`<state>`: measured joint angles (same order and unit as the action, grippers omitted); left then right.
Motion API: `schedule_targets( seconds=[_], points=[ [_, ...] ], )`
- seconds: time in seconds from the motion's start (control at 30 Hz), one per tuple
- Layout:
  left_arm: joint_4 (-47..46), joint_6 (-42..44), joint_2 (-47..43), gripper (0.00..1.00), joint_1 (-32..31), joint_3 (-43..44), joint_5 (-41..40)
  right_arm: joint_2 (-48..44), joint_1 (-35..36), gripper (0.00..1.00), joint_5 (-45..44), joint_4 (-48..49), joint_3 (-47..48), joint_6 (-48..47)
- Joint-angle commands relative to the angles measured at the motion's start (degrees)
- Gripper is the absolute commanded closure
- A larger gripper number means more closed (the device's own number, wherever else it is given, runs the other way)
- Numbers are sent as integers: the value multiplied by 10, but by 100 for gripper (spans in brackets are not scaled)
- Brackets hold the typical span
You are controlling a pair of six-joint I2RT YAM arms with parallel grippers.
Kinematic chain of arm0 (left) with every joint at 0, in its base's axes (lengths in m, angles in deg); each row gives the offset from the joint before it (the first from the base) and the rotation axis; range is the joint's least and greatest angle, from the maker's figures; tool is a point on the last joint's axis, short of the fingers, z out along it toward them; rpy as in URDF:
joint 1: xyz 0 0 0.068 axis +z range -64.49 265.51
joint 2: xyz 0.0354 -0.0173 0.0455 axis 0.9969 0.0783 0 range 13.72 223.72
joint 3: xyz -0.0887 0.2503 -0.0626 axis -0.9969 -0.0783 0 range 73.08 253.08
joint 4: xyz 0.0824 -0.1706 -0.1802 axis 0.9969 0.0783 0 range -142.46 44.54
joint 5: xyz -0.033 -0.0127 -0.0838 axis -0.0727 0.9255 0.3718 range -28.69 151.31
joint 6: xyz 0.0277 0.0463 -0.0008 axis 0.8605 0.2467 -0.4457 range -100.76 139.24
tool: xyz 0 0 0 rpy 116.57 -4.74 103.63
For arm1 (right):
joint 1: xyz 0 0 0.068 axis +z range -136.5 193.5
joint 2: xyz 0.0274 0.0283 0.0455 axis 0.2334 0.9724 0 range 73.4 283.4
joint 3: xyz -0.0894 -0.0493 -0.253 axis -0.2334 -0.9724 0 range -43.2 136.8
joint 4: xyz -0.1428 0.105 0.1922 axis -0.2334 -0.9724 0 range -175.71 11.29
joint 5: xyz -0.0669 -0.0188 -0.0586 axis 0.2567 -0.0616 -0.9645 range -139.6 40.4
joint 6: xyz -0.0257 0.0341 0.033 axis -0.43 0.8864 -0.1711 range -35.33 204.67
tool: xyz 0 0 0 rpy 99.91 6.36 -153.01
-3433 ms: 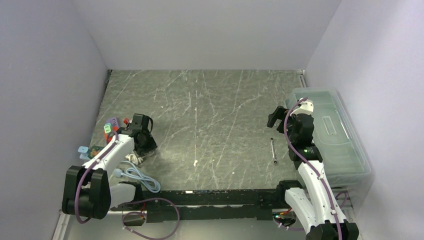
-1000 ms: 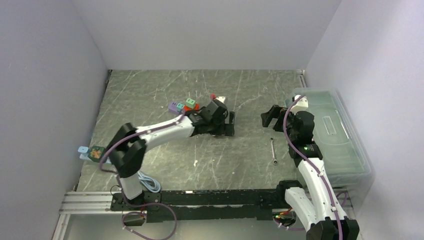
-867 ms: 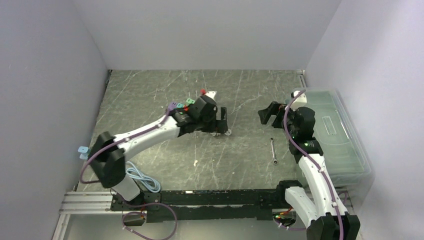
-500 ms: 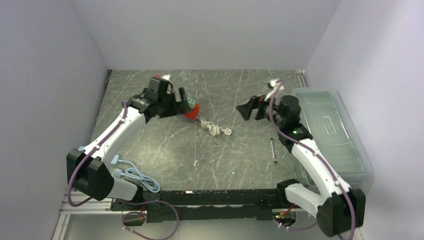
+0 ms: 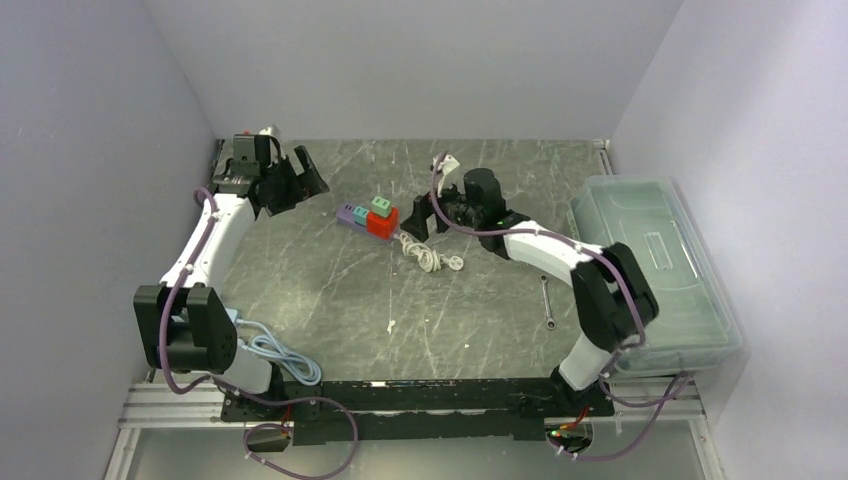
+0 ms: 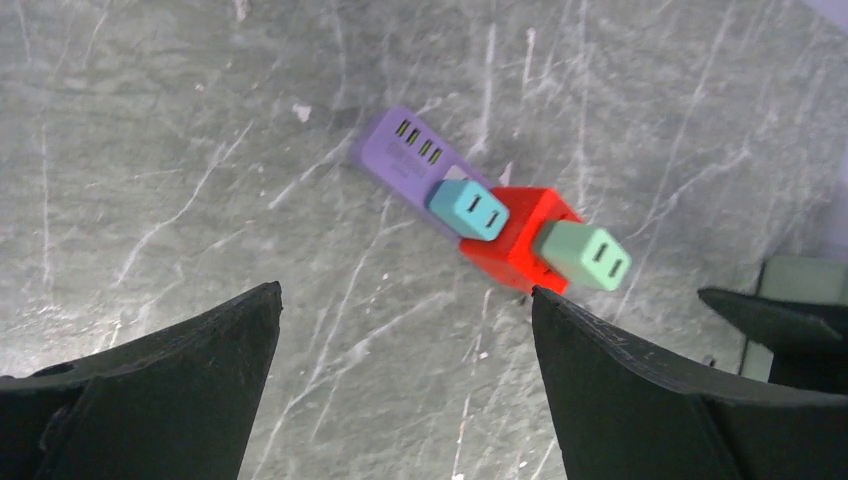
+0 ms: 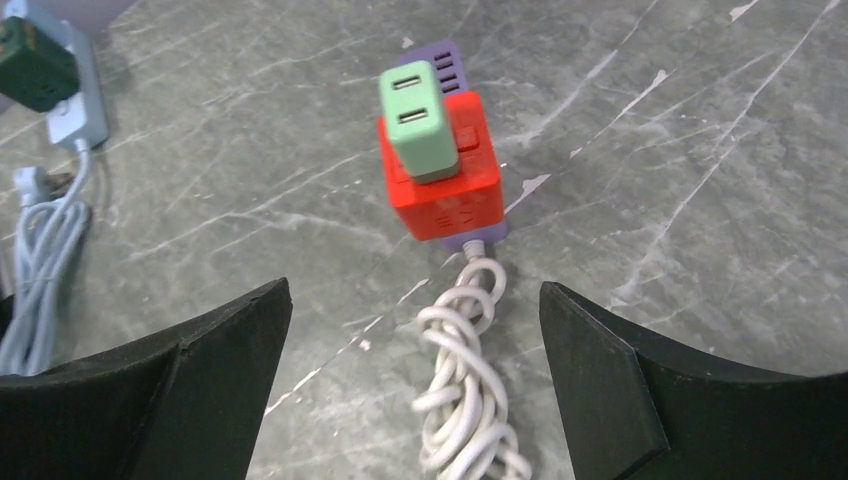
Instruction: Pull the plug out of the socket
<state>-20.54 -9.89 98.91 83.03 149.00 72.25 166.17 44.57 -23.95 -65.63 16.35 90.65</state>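
The right gripper (image 7: 415, 290) and the left gripper (image 6: 405, 295) were both empty, with jaws spread wide. The green plug (image 7: 420, 120) was seated in the red socket block (image 7: 445, 190), which lay ahead of the right jaws, centred between them, with the white cord (image 7: 470, 400) nearer. Ahead of the left jaws, the block sat toward the right-hand finger. Extraction had not begun: gripping and pulling were outstanding.
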Motion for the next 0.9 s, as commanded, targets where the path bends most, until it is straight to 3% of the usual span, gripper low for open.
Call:
schedule_targets(
  seconds=[0.0,0.2,0.67,0.87],
  points=[
    [-4,34,12,1,15,3,17,69,13,3,21,90,58,5],
    [-15,40,15,1,22,-3,52,176,35,4,5,54,143,-33],
    [-20,28,17,1,54,-4,98,268,75,5,-86,-39,250,-136],
    [-18,30,19,1,55,-3,94,274,85,6,-94,-48,254,-144]
  ],
)
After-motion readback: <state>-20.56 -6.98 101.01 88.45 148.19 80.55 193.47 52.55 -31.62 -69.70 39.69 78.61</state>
